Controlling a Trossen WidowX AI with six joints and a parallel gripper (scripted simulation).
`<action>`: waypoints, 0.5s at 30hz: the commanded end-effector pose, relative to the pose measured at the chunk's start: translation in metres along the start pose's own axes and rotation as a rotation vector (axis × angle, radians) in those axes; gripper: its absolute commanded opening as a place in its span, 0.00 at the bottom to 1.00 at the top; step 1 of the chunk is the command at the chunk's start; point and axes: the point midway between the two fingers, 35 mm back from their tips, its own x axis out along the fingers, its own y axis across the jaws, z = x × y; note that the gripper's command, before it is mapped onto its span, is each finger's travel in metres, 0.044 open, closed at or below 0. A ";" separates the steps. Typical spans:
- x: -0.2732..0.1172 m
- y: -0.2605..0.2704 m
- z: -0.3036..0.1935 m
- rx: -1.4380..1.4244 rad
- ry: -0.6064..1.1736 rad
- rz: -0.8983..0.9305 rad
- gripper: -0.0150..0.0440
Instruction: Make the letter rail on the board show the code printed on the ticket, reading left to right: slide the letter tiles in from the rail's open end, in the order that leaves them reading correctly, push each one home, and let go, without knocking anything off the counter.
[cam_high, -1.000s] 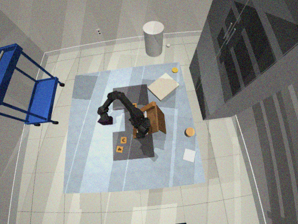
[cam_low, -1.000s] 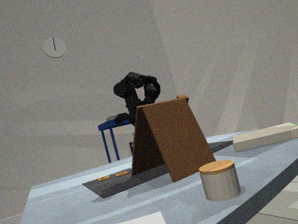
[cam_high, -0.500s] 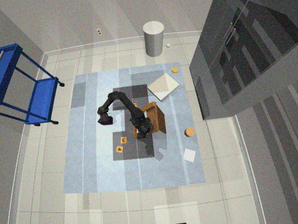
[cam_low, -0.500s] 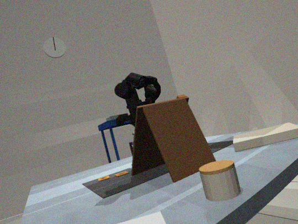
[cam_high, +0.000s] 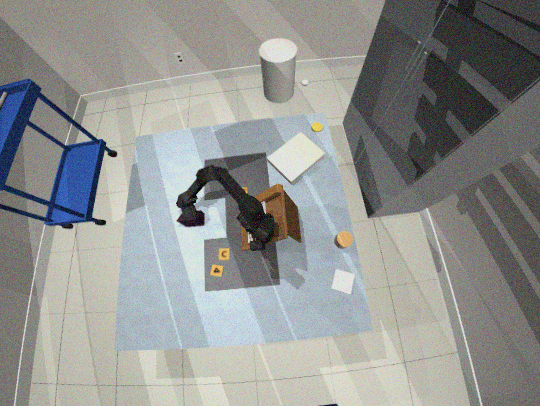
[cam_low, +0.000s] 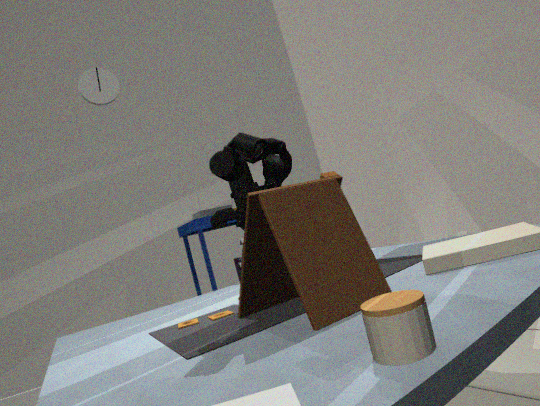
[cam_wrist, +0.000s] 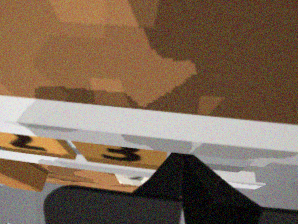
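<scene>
The wooden board (cam_high: 293, 220) (cam_low: 320, 250) stands like a tent. In the wrist view its white rail (cam_wrist: 150, 119) holds a "2" tile (cam_wrist: 30, 143) at the left and a "3" tile (cam_wrist: 120, 154) right of it, with a small gap between them. My gripper (cam_wrist: 180, 157) (cam_high: 257, 245) is shut and empty, its tips at the right end of the "3" tile. The ticket (cam_wrist: 134, 178) below the rail is mostly hidden. A "C" tile (cam_high: 224, 254) (cam_low: 221, 315) and an "A" tile (cam_high: 216, 270) (cam_low: 188, 323) lie flat on the dark mat. Another orange tile (cam_high: 244, 190) shows partly beyond the arm.
A cream box (cam_high: 296, 156) (cam_low: 480, 248) lies behind the board. A wooden-lidded canister (cam_high: 344, 239) (cam_low: 398, 330) and a white square (cam_high: 343, 281) are at the right of the counter. A yellow disc (cam_high: 317, 127) lies near the far corner.
</scene>
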 end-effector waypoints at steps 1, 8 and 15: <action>0.000 0.000 0.000 0.005 -0.003 0.002 0.25; -0.001 0.003 0.000 0.005 -0.003 0.002 0.25; -0.001 0.005 0.000 0.005 -0.003 0.002 0.25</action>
